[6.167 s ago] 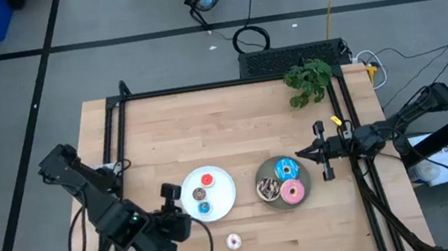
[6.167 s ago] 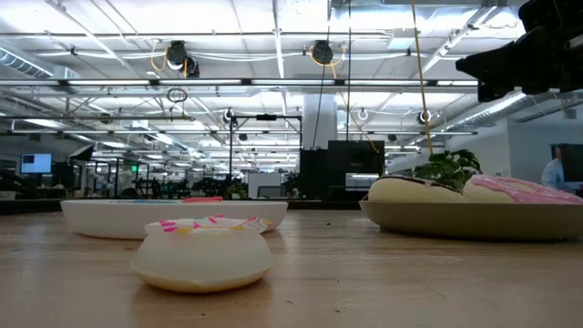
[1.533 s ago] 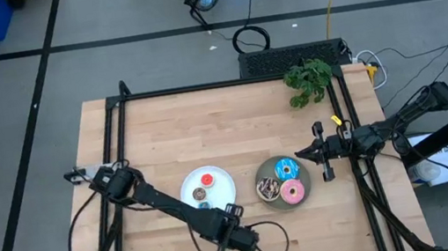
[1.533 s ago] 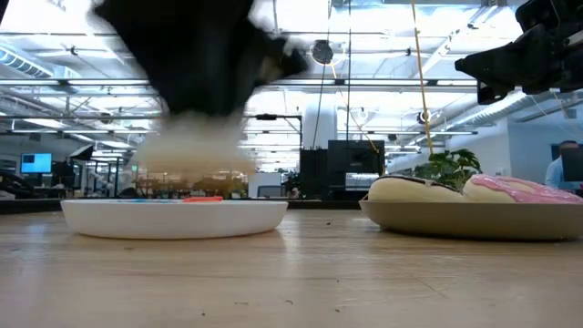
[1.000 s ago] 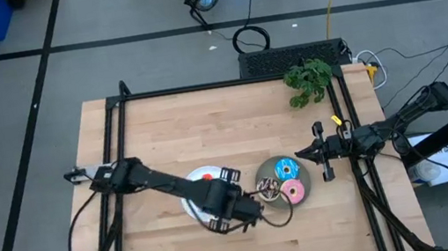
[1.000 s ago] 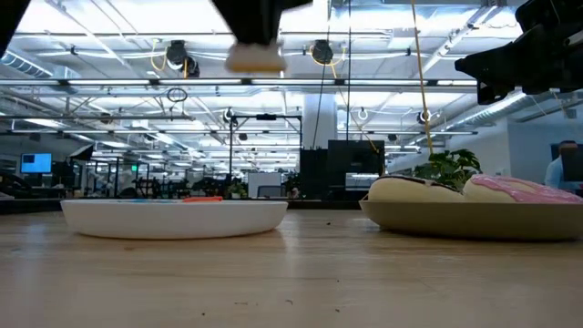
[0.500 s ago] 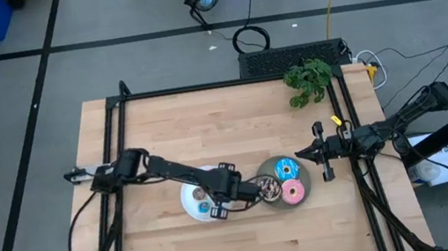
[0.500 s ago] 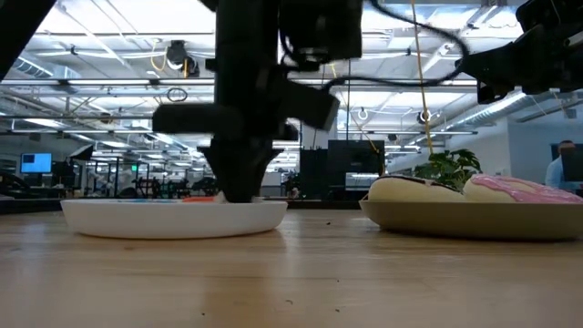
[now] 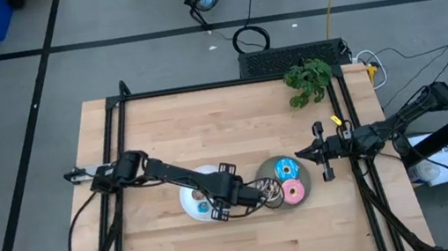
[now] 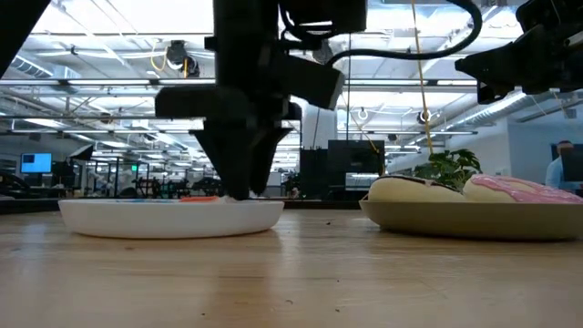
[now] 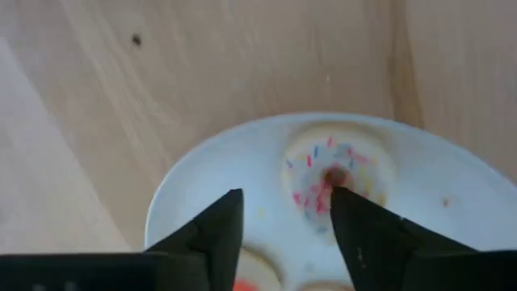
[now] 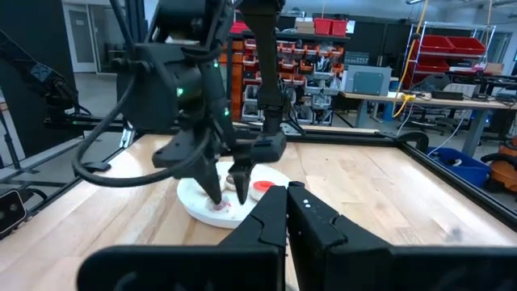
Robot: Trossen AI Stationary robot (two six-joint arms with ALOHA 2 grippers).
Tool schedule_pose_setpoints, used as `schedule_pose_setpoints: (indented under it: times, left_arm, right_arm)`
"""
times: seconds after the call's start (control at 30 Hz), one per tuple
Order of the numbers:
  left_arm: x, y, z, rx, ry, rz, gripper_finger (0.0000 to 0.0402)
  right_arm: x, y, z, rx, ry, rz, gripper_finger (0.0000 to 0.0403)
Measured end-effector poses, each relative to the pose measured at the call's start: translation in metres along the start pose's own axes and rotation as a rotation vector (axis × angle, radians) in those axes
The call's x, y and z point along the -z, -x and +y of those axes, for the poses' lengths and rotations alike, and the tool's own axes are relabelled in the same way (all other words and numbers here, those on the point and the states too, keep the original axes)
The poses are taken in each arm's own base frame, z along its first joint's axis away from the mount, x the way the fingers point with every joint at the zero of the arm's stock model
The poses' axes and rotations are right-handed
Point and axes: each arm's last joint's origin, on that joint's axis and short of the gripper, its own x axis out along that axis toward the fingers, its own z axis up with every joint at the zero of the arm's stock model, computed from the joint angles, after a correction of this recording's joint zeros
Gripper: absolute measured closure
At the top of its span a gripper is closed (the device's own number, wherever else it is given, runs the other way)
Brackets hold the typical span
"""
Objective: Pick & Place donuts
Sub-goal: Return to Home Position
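left wrist view: left gripper (image 11: 287, 198) open above whitish sprinkled donut (image 11: 347, 158), apparently leaving it on white plate (image 11: 202, 178); right gripper (image 12: 287, 198) closed at table edge.

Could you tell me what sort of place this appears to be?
Probably a robotics lab or workshop: red storage bins, an exposed ceiling with strip lights, cables on the floor.

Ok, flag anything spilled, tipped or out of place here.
Nothing stands out. Small donuts lie on the white plate, larger ones on the grey plate; left claw open over the whitish donut, right claw parked at the table's edge.
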Motion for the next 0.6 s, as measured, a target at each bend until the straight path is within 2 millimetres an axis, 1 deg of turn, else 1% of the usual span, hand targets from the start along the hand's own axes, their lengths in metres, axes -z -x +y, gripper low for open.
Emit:
schedule_pose_setpoints:
  times: [0.07, 0.17, 0.27, 0.33, 0.4, 0.47, 0.53, 0.6]
  left_arm:
    - [-0.001, 0.006, -0.001, -0.004, -0.005, 0.0, 0.0199]
    - [-0.001, 0.013, 0.0, -0.014, -0.022, 0.009, 0.0184]
    - [0.002, 0.022, 0.001, -0.041, -0.02, 0.045, 0.0184]
    - [0.003, 0.034, 0.0, -0.048, -0.032, 0.058, 0.0191]
    - [0.005, 0.051, -0.005, -0.075, -0.061, 0.071, 0.0207]
    - [0.009, 0.074, -0.014, -0.114, -0.107, 0.08, 0.0233]
    - [0.01, 0.1, -0.022, -0.174, -0.117, 0.008, 0.0268]
    - [0.023, 0.136, -0.028, -0.184, -0.13, -0.113, 0.0307]
  right_arm:
    - [0.0, 0.0, 0.0, 0.0, 0.0, 0.0, 0.0403]
    - [0.0, 0.0, 0.0, 0.0, 0.0, 0.0, 0.0403]
    - [0.0, 0.0, 0.0, 0.0, 0.0, 0.0, 0.0403]
    - [0.0, 0.0, 0.0, 0.0, 0.0, 0.0, 0.0403]
    - [0.0, 0.0, 0.0, 0.0, 0.0, 0.0, 0.0403]
    - [0.0, 0.0, 0.0, 0.0, 0.001, 0.0, 0.0403]
    - [0.0, 0.0, 0.0, 0.0, 0.002, 0.0, 0.0403]
    - [0.0, 0.0, 0.0, 0.0, 0.002, 0.0, 0.0403]
